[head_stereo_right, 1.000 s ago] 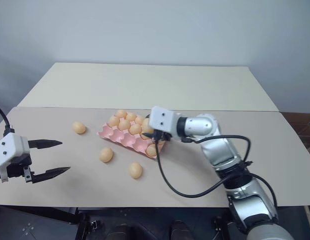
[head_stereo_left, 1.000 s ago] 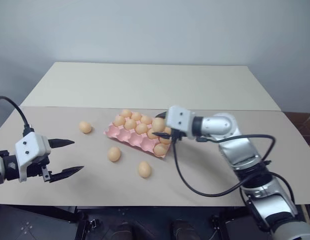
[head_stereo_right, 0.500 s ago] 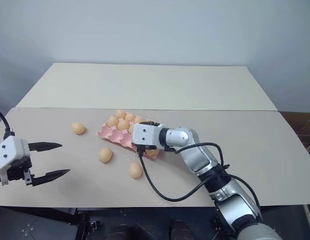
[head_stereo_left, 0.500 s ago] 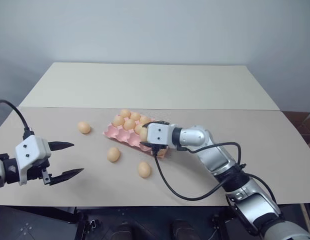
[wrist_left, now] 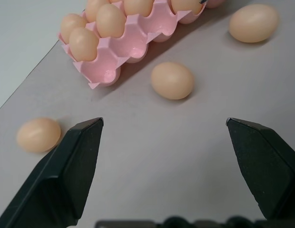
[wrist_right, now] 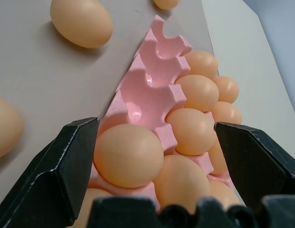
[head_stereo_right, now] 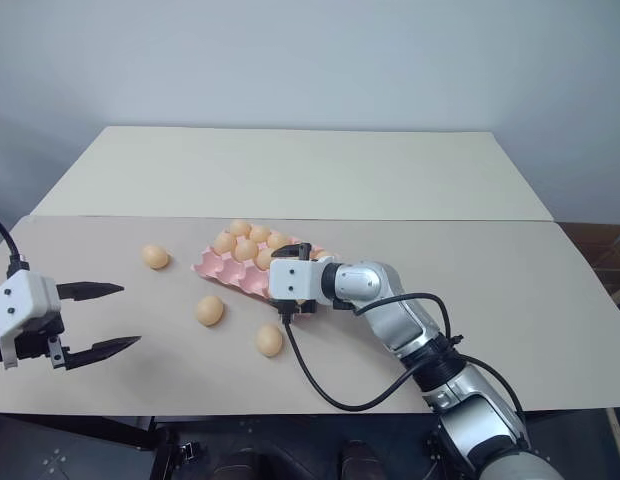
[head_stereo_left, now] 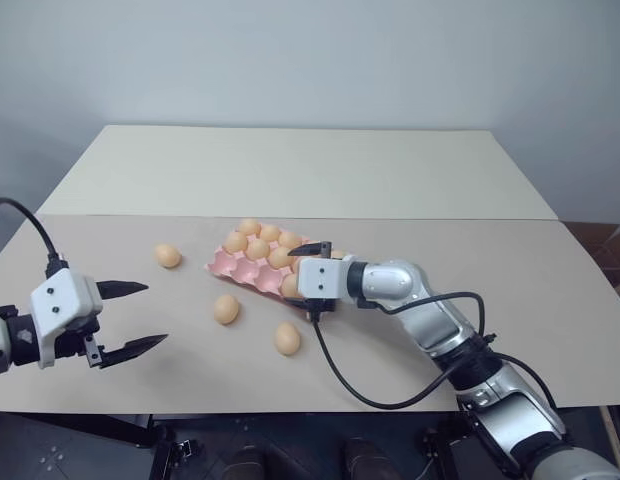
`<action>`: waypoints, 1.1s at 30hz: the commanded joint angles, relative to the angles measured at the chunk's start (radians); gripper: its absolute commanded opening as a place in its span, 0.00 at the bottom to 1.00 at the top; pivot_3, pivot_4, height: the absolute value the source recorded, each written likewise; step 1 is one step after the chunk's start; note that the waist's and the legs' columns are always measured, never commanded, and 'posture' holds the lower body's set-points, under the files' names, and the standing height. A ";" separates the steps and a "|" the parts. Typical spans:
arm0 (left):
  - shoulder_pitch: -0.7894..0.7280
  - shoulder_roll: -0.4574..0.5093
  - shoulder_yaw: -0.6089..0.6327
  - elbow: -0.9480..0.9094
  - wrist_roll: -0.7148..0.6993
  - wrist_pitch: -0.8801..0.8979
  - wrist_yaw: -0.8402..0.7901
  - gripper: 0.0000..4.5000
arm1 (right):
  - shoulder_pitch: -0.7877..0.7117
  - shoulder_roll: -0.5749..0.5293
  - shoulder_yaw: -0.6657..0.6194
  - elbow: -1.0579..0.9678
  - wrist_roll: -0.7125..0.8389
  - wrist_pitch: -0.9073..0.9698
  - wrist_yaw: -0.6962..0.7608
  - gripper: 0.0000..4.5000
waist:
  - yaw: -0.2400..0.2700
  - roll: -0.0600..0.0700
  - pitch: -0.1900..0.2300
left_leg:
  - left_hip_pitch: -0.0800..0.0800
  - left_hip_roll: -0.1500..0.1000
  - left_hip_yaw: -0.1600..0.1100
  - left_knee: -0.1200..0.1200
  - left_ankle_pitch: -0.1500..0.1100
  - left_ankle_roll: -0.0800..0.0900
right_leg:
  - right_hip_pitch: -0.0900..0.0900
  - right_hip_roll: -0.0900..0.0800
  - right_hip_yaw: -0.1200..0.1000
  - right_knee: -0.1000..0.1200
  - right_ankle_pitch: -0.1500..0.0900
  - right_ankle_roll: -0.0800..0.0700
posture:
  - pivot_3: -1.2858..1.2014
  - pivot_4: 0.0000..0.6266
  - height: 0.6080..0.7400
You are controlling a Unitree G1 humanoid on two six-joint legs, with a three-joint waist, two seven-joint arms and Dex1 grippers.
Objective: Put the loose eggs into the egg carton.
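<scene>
So the table has the pink egg carton sitting mid-front, mostly full. Right gripper is over its near end, fingers spread wide around a seated egg, not squeezing it. Left gripper hangs wide open, empty. Three loose eggs lie just beside the carton.

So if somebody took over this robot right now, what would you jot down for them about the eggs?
Right gripper: open over the egg carton, with an egg seated in a near-row cup between its fingers.
Left gripper: open, empty, off to the left above the table.
Left to do: three loose eggs on the table, one far left and two in front of the carton. Left near-row cups are free.
</scene>
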 commanded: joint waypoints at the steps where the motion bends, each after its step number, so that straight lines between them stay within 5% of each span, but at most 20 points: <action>1: -0.006 0.005 0.014 -0.030 -0.011 -0.006 0.002 1.00 | 0.029 -0.049 -0.093 -0.196 0.124 0.161 0.092 1.00 | 0.001 0.000 0.000 | 0.000 0.000 0.000 0.000 0.000 0.000 | 0.000 0.000 0.000 0.000 0.000 0.000 | 0.52 0.24 1.00; 7: 0.002 -0.003 0.029 -0.064 -0.086 0.015 -0.044 1.00 | 0.145 -0.230 -0.260 -0.458 0.366 0.420 0.229 1.00 | 0.007 0.000 0.000 | 0.000 0.000 -0.001 0.000 0.000 0.000 | 0.002 -0.001 -0.002 -0.001 0.000 0.000 | 0.52 0.24 1.00; 17: 0.032 0.010 0.053 -0.078 -0.100 0.011 -0.101 1.00 | 0.375 -0.508 -0.445 -0.565 0.476 0.339 0.325 1.00 | -0.001 0.000 0.000 | 0.002 0.000 0.000 0.000 0.000 0.000 | 0.002 0.000 0.000 -0.001 0.000 0.000 | 0.52 0.24 1.00; 26: 0.017 0.002 0.025 -0.071 -0.083 0.002 -0.077 1.00 | 0.359 -0.508 -0.416 -0.606 0.511 0.394 0.264 1.00 | 0.001 0.000 0.000 | 0.002 0.000 0.000 0.000 0.000 0.000 | 0.002 0.000 0.000 -0.001 0.000 0.000 | 0.52 0.24 1.00; 33: 0.007 -0.001 0.009 -0.065 -0.073 0.001 -0.070 1.00 | 0.223 -0.363 -0.198 -0.593 0.446 0.469 0.143 1.00 | -0.001 0.000 0.000 | 0.001 0.000 0.000 0.000 0.000 0.000 | 0.002 0.000 0.000 -0.001 0.000 0.000 | 0.52 0.24 1.00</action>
